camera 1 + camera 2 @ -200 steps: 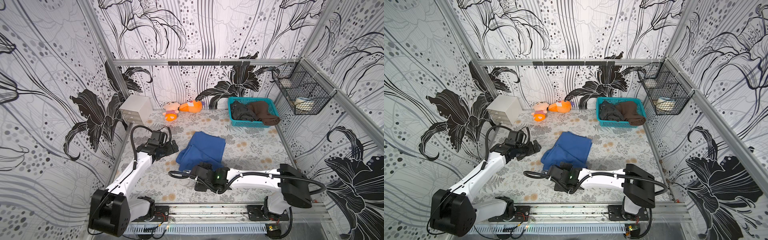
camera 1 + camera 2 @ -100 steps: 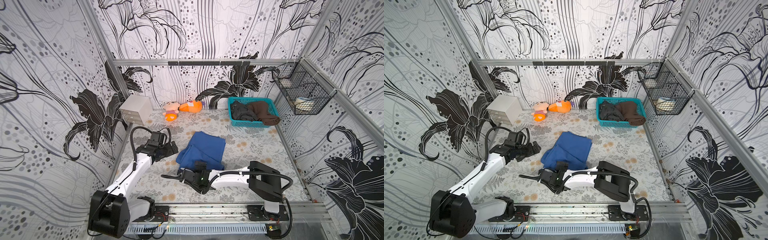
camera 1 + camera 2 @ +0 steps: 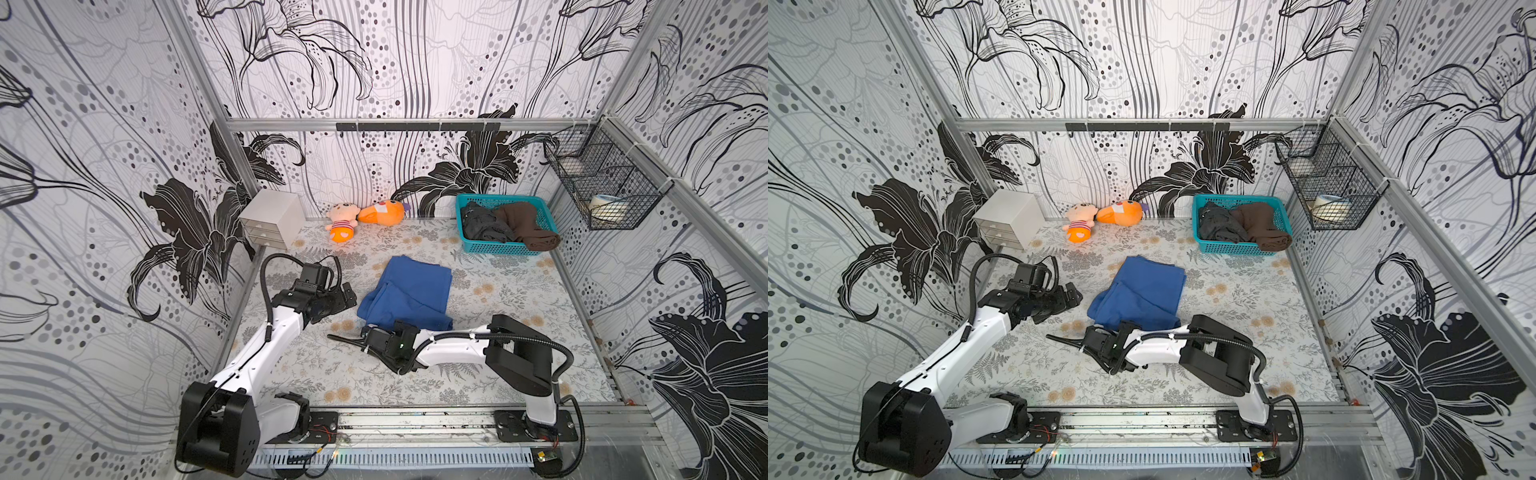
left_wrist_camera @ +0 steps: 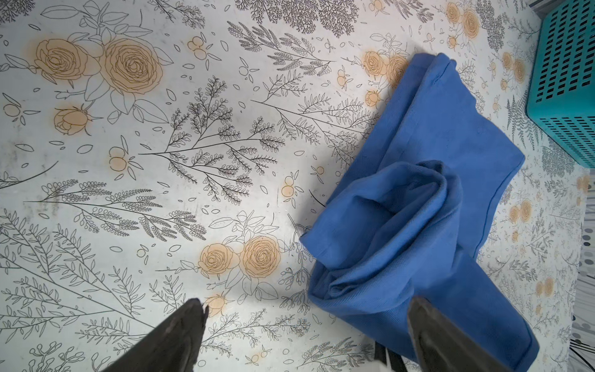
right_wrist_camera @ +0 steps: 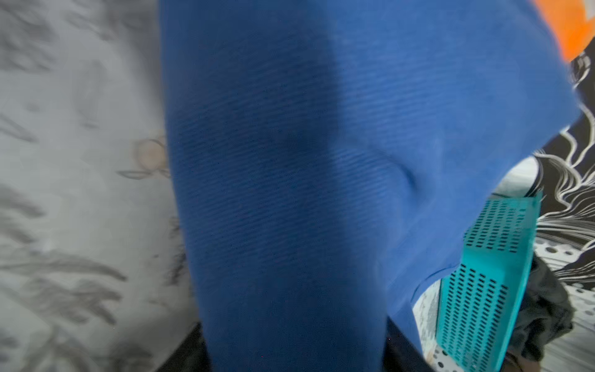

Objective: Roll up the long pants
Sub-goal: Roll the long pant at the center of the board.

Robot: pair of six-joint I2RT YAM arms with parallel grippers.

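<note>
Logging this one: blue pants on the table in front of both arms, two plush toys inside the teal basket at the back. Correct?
Not quite. The plush doll and orange plush lie on the table by the back wall, outside the teal basket; both top views show it. The blue pants are on the table, as you say.

A floral-printed table (image 3: 511,299) is carrying everything, and the blue long pants (image 3: 409,291) are lying folded and rumpled near its middle. Along the far edge a white drawer unit (image 3: 272,218) is standing in one corner and a teal basket (image 3: 498,248) in the other. Between them, a plush doll (image 3: 343,220) and an orange plush toy (image 3: 382,212) are lying close together.
</note>
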